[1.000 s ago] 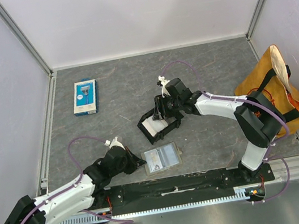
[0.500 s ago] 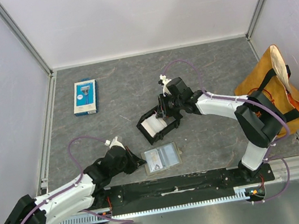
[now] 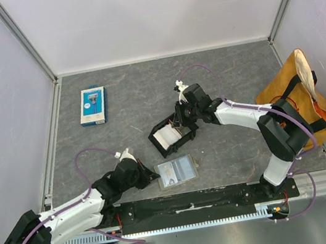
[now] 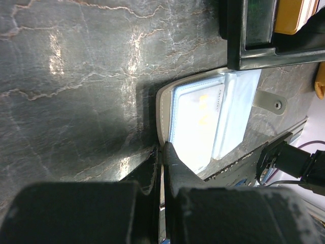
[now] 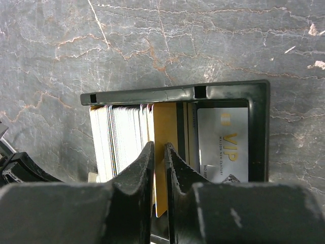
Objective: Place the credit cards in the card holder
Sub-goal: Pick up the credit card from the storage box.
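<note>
The grey-tan card holder lies open near the table's front edge, its clear pockets up. My left gripper is shut on its left edge. The credit cards stand as a stack in a black tray, and a grey VIP card lies flat in the tray's right part. My right gripper is over the tray, shut on a gold credit card that stands next to the white stack.
A blue-and-white retail pack lies at the back left. An orange bag sits against the right wall. The black tray's rim is just beyond the card holder. White walls enclose the table.
The right gripper and the black tray have stayed about where they were. The left gripper and the card holder have not moved.
</note>
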Tool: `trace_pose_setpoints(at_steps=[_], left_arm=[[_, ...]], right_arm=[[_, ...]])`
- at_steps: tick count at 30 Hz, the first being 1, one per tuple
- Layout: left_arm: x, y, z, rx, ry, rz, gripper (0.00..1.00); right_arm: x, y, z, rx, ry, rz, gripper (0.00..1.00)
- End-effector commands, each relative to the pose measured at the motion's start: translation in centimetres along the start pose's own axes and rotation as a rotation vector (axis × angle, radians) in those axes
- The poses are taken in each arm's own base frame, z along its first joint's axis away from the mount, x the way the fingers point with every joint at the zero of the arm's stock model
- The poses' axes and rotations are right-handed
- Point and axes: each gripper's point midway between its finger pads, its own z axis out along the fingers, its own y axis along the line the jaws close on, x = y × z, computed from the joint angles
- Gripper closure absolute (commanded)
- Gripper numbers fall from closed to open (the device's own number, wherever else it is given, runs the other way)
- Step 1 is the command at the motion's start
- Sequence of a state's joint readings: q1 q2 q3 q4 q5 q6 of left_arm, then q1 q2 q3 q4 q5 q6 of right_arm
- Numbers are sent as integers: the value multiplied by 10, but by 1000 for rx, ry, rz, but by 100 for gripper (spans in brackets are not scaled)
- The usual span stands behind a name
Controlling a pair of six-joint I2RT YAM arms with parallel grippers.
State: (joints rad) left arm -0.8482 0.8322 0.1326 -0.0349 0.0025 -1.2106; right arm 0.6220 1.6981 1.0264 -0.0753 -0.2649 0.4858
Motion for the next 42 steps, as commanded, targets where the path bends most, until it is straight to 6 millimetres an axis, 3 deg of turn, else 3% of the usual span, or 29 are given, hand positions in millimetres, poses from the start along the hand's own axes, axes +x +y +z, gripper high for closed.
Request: trace_pose_setpoints(at_steps=[1, 8, 12, 23, 33, 42], left_arm=[[-10, -16, 0, 41, -29, 33, 98], [-10, -16, 0, 43, -29, 32, 98], [-10, -15, 0, 42, -31, 31, 98], [-9, -14, 1, 32, -27, 32, 98], [-11, -19, 0, 60, -36, 32, 98], [-11, -19, 0, 61, -38, 35, 98]], right_arm=[[-15, 15, -12, -50, -54, -12, 83], [-21, 3, -13, 17, -73, -32, 96], [-14, -7, -8, 54, -39, -56, 98], [-16, 22, -16, -16, -51, -75, 100], [-7, 31, -8, 85, -70, -64, 99], [-26, 43, -23, 121, -130, -100, 100]])
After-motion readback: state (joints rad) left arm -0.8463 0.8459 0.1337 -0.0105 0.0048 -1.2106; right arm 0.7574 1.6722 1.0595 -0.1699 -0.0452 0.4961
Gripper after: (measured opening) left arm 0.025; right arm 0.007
